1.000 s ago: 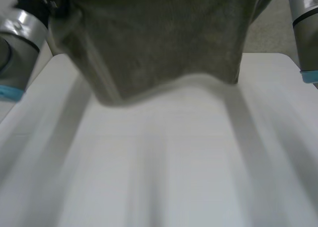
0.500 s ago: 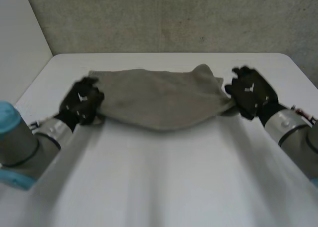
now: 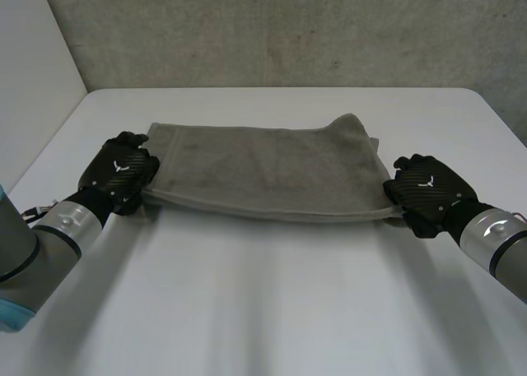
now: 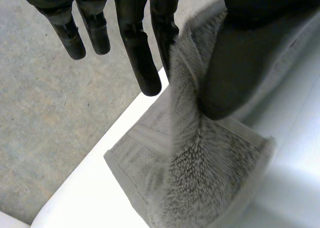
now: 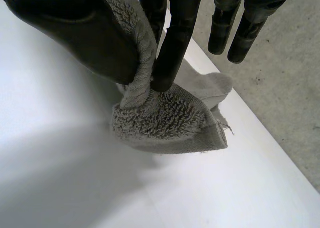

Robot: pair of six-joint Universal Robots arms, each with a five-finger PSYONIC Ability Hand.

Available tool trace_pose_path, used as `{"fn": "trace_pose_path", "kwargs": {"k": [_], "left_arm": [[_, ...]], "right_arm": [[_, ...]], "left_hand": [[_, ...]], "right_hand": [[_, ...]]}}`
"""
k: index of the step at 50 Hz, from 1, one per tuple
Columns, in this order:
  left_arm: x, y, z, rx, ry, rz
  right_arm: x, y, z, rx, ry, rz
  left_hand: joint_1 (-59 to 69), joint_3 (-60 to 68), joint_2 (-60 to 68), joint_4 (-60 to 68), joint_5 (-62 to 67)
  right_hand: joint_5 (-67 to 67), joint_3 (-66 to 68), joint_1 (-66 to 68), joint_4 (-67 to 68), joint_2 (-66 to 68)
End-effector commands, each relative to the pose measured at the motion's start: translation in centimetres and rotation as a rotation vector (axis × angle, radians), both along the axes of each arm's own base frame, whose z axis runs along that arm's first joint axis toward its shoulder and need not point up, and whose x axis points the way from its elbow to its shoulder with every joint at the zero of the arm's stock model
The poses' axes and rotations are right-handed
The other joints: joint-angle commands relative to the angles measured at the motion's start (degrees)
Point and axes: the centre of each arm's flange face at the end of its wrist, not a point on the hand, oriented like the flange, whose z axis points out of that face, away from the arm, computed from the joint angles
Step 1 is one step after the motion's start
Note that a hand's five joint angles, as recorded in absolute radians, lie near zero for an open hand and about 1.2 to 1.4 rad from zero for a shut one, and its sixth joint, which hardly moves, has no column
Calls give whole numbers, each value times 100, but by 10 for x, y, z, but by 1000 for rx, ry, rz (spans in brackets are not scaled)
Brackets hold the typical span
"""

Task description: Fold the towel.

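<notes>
Towel [image 3: 263, 174], grey terry, lies spread out across the white desk [image 3: 263, 310], with bare desk on its near side. Each hand grips a corner of the towel's near edge, the left hand [image 3: 123, 172] at the left and the right hand [image 3: 424, 193] at the right. Each pinches a pleat of cloth between thumb and fingers [image 5: 172, 48]. Beyond them the towel's far edge lies flat, its far right corner humped. The cloth looks light, soft and limp, its rough pile unlikely to slip. It will likely sag wherever unsupported, so holds belong at corners, both ends together. Past the towel is a grey concrete surface.
</notes>
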Motion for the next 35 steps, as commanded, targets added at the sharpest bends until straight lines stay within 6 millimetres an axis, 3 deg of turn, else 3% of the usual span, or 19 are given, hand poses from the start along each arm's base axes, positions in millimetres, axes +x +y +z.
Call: {"fn": "trace_pose_path", "kwargs": {"k": [1,3,29,35], "left_arm": [[5,-3,-17,50,-11,33],[5,-4,-18,55,-12,40],[19,8,-29,150,-23,83],[19,17,-18,197,-9,83]], "right_arm": [[1,-13,-9,-3,-33,-27],[1,-18,-12,12,-49,-50],[-6,-19,-16,78,-109,-174],[-3,-17,-17,82,-106,-159]], "left_hand": [[-511,-257,-488,-319,-538],[-528,-257,-505,-319,-555],[-511,-257,-488,-319,-538],[-1133,-257,-1111,-319,-1160]], "right_hand": [[24,-187,150,-305,303],[-1869,-187,-1743,-305,-1590],[-2381,-187,-2255,-305,-2102],[-2314,-187,-2188,-305,-2035]]}}
